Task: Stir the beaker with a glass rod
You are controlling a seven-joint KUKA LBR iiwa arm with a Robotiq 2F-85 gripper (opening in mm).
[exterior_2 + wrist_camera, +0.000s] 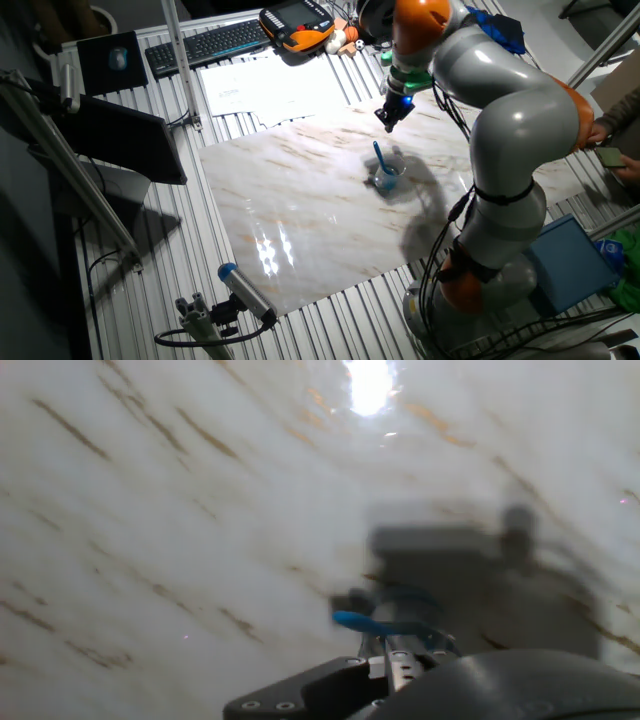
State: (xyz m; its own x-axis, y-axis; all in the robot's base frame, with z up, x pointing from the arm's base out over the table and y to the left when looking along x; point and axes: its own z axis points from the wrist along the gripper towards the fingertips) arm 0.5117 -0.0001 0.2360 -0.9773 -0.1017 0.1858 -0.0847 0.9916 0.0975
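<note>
The beaker (388,179) is a small clear glass cup standing on the marble slab (300,210), right of its middle. The glass rod (380,157), thin and blue, stands tilted inside it with its top leaning left. My gripper (390,118) hangs above and behind the beaker, clear of the rod, with nothing in it. Its fingertips look pressed together. In the hand view the beaker (405,615) is blurred low in the frame, the rod (362,623) lies across it, and my gripper (396,665) shows at the bottom edge.
A grey-white tube with a blue cap (245,290) lies off the slab's front left corner. Papers (255,85), a keyboard (205,45) and an orange pendant (298,25) are at the back. A person's hand (610,135) is at the right edge.
</note>
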